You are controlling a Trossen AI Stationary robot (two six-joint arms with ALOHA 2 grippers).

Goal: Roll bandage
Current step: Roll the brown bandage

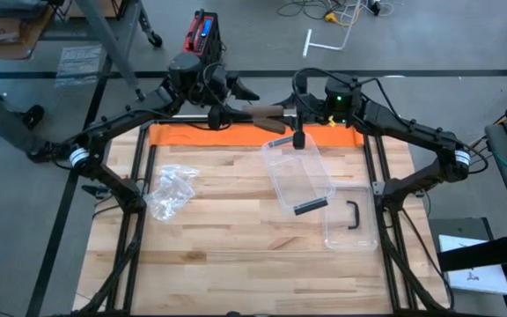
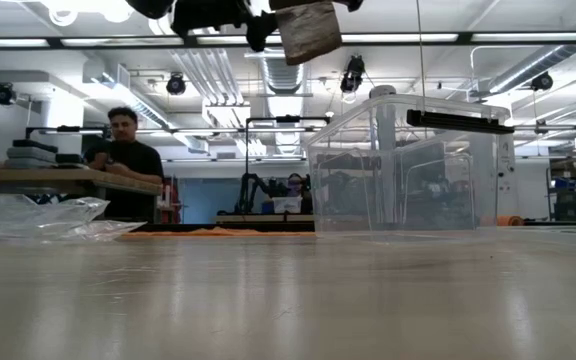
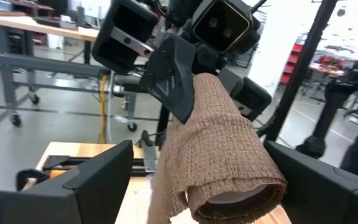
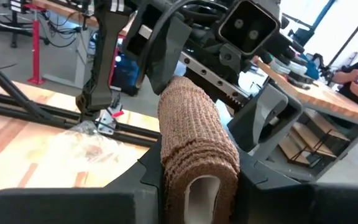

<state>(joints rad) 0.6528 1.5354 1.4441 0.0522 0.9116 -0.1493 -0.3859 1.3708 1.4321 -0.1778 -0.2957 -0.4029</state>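
- Brown woven bandage (image 1: 260, 116), rolled on a pale core, hangs in the air between the two arms at the far edge of the wooden bench (image 1: 236, 255), above an orange strip (image 1: 192, 135)
- The right end effector (image 4: 199, 168) pinches one end of the roll between its dark fingers (image 4: 272, 180); in the right wrist view the fabric is squeezed on both sides
- The left end effector (image 3: 194, 186) stands at the other end of the roll with its fingers (image 3: 98, 180) spread wide, one on each side and apart from the fabric
- A loose flap of bandage hangs down from the roll in the left wrist view
- A clear plastic box (image 1: 297, 174) with a dark handle sits on the bench right of centre, with its clear lid (image 1: 352, 222) just beside it
- A crumpled clear plastic bag (image 1: 171, 190) lies on the left part of the bench
- In the low view, a person (image 2: 128, 160) in a dark shirt sits at a table in the room beyond
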